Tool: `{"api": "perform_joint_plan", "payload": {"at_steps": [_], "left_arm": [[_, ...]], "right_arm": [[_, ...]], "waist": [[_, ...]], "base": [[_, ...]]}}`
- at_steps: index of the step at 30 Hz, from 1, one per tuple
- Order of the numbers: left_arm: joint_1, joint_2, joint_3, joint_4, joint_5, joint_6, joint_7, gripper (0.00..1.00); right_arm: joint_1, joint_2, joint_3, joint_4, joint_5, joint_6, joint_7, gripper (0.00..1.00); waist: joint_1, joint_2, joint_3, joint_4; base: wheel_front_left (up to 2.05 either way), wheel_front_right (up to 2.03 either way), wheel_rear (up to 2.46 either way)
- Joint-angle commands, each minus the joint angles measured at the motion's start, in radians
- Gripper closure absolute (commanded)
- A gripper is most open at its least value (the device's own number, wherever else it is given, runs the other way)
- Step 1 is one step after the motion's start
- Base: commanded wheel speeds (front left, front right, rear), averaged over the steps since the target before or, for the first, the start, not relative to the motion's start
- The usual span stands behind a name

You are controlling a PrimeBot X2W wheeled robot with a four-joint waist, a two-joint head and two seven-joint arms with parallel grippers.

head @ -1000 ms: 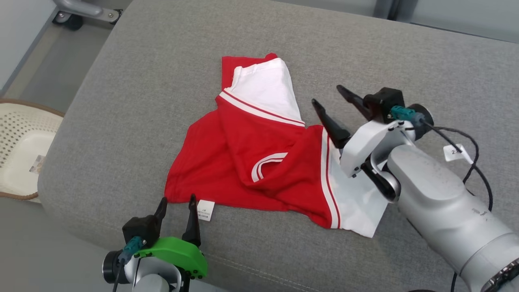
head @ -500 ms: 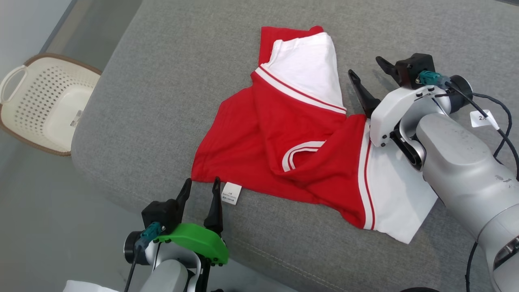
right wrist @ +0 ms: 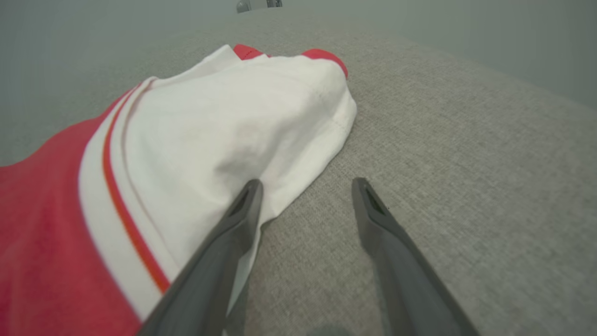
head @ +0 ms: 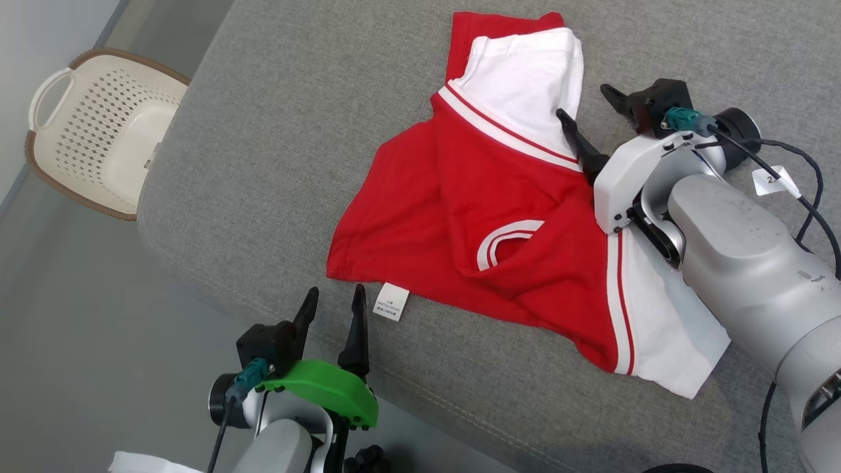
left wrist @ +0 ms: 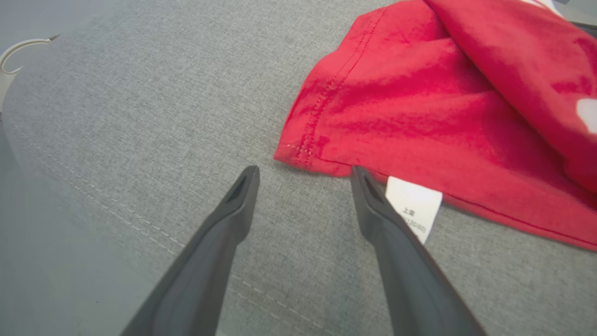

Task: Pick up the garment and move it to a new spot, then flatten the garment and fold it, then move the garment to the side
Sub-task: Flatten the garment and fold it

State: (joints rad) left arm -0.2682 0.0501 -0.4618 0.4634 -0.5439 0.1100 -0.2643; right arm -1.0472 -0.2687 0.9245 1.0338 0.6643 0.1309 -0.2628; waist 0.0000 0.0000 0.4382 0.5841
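Head view: one garment (head: 473, 217), one basket (head: 79, 125), one care label (head: 390, 302).

Red garment (head: 473, 217) with white sleeves and white stripe trim, crumpled and partly folded over, lying on grey cushion, small white label at hem

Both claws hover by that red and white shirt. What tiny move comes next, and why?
Probably the right gripper shuts on the garment, at its white sleeve: the jaws stand open on either side of its edge.
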Motion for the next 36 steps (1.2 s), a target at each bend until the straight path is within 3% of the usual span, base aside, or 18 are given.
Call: {"api": "perform_joint_plan", "payload": {"at_steps": [1, 2, 3, 15, 23, 24, 25, 26, 36], "left_arm": [[-0.014, 0.002, -0.004, 0.002, -0.002, 0.004, 0.001, 0.00], [-0.017, 0.002, -0.004, 0.003, -0.004, 0.005, 0.001, 0.00], [-0.018, 0.002, -0.005, 0.003, -0.004, 0.006, 0.001, 0.00], [-0.022, 0.002, 0.007, 0.021, -0.001, 0.005, 0.001, 0.00], [-0.009, 0.002, 0.035, 0.030, 0.022, 0.006, 0.001, 0.00], [-0.003, 0.002, 0.042, 0.032, 0.030, 0.005, 0.001, 0.00], [0.002, 0.002, 0.052, 0.035, 0.036, 0.003, 0.001, 0.00], [0.007, 0.002, 0.062, 0.038, 0.047, 0.000, 0.001, 0.00], [0.037, 0.003, 0.207, 0.043, 0.170, -0.031, 0.001, 0.00]], "right_arm": [[0.014, -0.005, 0.019, 0.012, 0.012, -0.001, 0.000, 0.56], [0.012, -0.006, 0.028, 0.013, 0.019, -0.001, -0.001, 0.74], [0.010, -0.007, 0.034, 0.015, 0.027, -0.001, 0.000, 0.99], [-0.027, -0.038, 0.059, 0.027, 0.072, -0.001, -0.001, 1.00], [-0.003, -0.049, -0.065, -0.043, 0.037, -0.001, -0.002, 1.00], [0.014, -0.047, -0.091, -0.054, 0.028, -0.001, -0.002, 0.76], [0.030, -0.043, -0.119, -0.066, 0.018, -0.001, -0.002, 0.23], [0.041, -0.042, -0.152, -0.082, 0.010, -0.001, -0.002, 0.00], [0.304, -0.014, -0.479, -0.300, -0.171, -0.001, -0.002, 0.00]], "waist": [[0.0000, 0.0000, 0.001, 0.000], [0.0000, 0.0000, 0.002, 0.000], [0.0000, 0.0000, 0.002, 0.000], [0.0000, 0.0000, -0.005, -0.012], [0.0000, 0.0000, -0.057, -0.056], [0.0000, 0.0000, -0.071, -0.068], [0.0000, 0.0000, -0.089, -0.083], [0.0000, 0.0000, -0.104, -0.098], [0.0000, 0.0000, -0.260, -0.307]], "base": [[0.00, 0.00, 0.00], [0.00, 0.00, 0.00], [0.00, 0.00, 0.00], [0.00, 0.00, 0.00], [0.00, 0.00, 0.00], [0.00, 0.00, 0.00], [0.00, 0.00, 0.00], [0.00, 0.00, 0.00], [0.00, 0.00, 0.00]]}}
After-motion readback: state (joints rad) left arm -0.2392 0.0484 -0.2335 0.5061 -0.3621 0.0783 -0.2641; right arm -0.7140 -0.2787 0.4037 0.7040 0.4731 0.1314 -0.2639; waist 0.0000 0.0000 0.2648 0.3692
